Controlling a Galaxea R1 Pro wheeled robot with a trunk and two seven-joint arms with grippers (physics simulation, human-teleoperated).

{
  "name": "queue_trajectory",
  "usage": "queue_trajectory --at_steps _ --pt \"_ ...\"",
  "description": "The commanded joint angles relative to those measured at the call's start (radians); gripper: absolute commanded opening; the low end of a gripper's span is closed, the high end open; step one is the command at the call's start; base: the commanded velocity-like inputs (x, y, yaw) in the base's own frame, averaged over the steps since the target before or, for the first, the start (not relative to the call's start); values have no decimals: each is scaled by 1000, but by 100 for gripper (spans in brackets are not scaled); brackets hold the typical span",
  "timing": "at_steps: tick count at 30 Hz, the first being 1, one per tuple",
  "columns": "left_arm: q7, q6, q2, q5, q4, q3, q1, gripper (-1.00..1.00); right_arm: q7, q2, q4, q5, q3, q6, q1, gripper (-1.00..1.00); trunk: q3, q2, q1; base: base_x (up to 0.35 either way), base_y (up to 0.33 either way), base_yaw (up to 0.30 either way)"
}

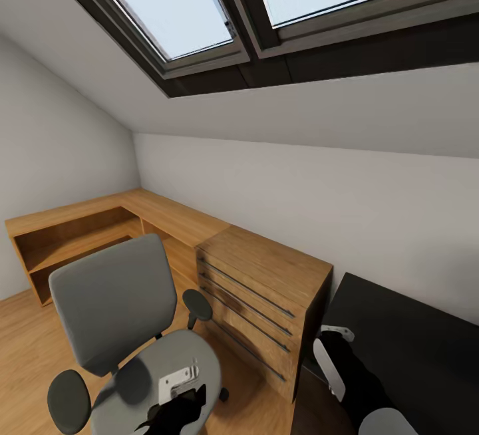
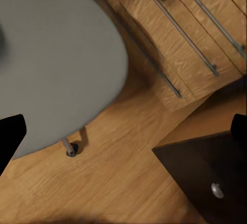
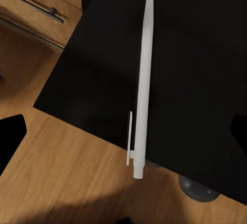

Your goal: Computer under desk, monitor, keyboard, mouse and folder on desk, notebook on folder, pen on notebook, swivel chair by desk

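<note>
Right wrist view: white pen (image 3: 141,88) lies on the black bench (image 3: 195,54), clip end overhanging its edge; right gripper's state cannot be told. Head view: swivel chair (image 1: 126,328) beside wood cabinet (image 1: 266,302), seat partly cut off; left gripper (image 1: 174,415) indistinct.

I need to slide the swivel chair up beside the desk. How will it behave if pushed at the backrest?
The swivel chair will probably roll easily: a castor stands on smooth wood floor. It may spin rather than travel straight, since the seat likely turns on its base. A high push on the backrest could tilt it slightly.
</note>
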Motion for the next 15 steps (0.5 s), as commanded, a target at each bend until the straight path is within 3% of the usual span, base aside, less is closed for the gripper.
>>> queue_trajectory --at_steps 1,6,15 --pt "14 9 0 11 -19 0 0 100 -10 -1 -1 -11 2 0 -1 100 -1 -1 0 0 0 0" --pt "34 28 -5 19 -91 6 0 100 -10 -3 -1 -10 1 -13 0 100 -1 -1 0 0 0 0" --pt "42 28 -4 18 -104 18 0 100 -10 -4 -1 -9 -1 -58 0 100 -29 -64 35 0 0 0"
